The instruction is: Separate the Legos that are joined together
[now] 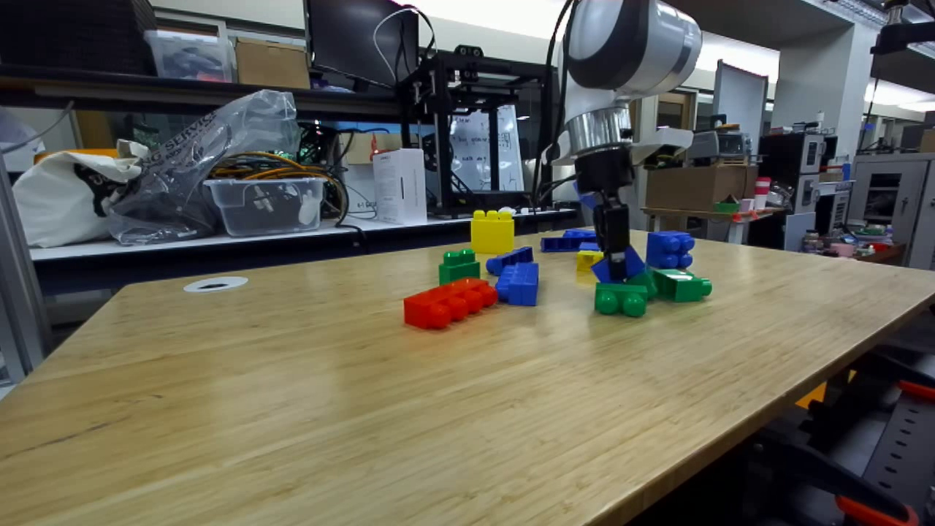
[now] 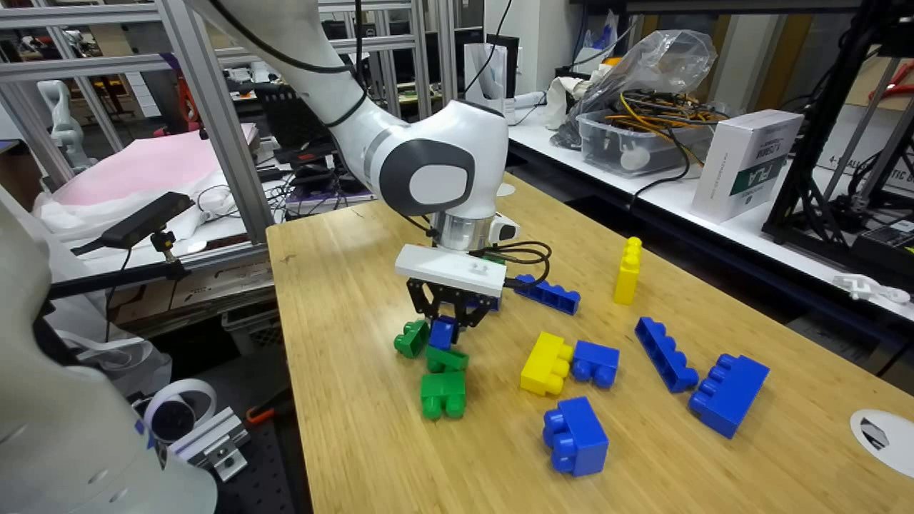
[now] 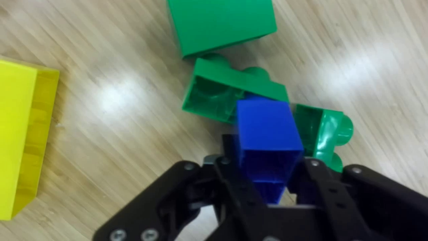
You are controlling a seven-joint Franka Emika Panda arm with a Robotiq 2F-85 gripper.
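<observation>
Hanging above the wooden tabletop (image 2: 371, 457), the white arm (image 2: 446, 153) had its gripper (image 3: 266, 150) pinching a blue brick (image 3: 271, 125) from both sides. This brick touched a hollow green brick (image 3: 230, 79), but whether the two were joined could not be told. Just beside them lay another green brick (image 3: 324, 134), with its two studs (image 3: 345, 130) pointing away.

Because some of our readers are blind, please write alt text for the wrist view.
Black gripper closed on a blue brick, against a wooden table. A green brick, partly hidden by the blue one, shows its hollow underside; a second green brick lies to the right, a third green brick at the top edge and a yellow brick at the left edge.
</observation>
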